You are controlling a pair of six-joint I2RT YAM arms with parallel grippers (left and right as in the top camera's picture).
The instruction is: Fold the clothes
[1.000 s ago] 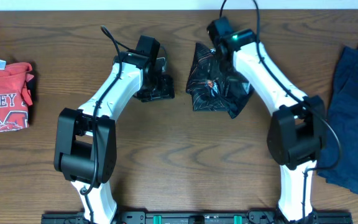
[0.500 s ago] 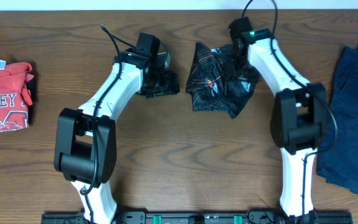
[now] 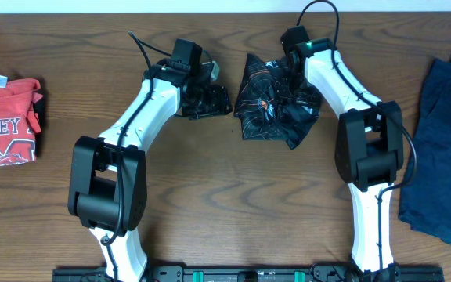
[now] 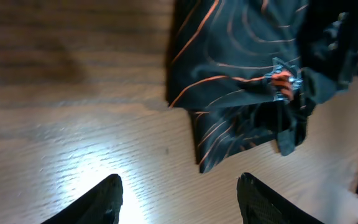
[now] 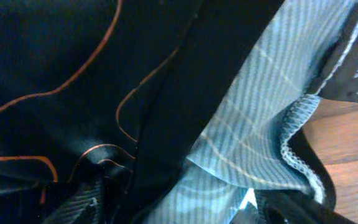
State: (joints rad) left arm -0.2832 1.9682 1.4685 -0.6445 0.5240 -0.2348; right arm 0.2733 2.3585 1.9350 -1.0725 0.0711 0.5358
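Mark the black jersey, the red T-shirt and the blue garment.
black jersey point(image 3: 266, 117), overhead view, on its crumpled middle.
red T-shirt point(image 3: 6, 129), overhead view, on its printed lettering.
blue garment point(image 3: 445, 149), overhead view, on its flat middle.

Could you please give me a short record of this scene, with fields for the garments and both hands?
surface: wooden table
black jersey: crumpled mid-table, pale inside showing
left hand: open, empty, over bare wood beside the jersey's edge
right hand: close on the jersey's far edge; grip unclear
red T-shirt: folded, at the left edge
blue garment: lying at the right edge, partly out of frame
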